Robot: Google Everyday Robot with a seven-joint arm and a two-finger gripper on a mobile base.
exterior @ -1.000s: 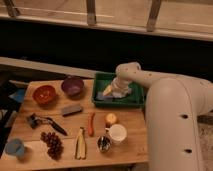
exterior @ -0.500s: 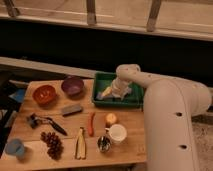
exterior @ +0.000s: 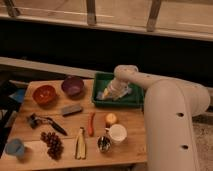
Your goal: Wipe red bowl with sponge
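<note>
The red bowl [exterior: 44, 94] sits at the table's back left, beside a purple bowl [exterior: 73, 85]. My gripper [exterior: 111, 93] reaches down into the green tray [exterior: 131, 101] at the back middle, well to the right of the red bowl. A small pale pad, apparently the sponge [exterior: 103, 94], lies in the tray right at the gripper; whether it is gripped does not show. The white arm [exterior: 165, 107] fills the right side of the view.
A dark grey block [exterior: 72, 109] lies in front of the bowls. Nearer the front are a black tool [exterior: 45, 122], grapes [exterior: 52, 144], a banana [exterior: 80, 145], an orange carrot [exterior: 91, 123], a yellow fruit [exterior: 111, 118], a white cup [exterior: 118, 133] and a blue cup [exterior: 15, 147].
The gripper stays in the green tray and has settled slightly lower onto the pale pad. The arm's bulk has shifted a little on the right.
</note>
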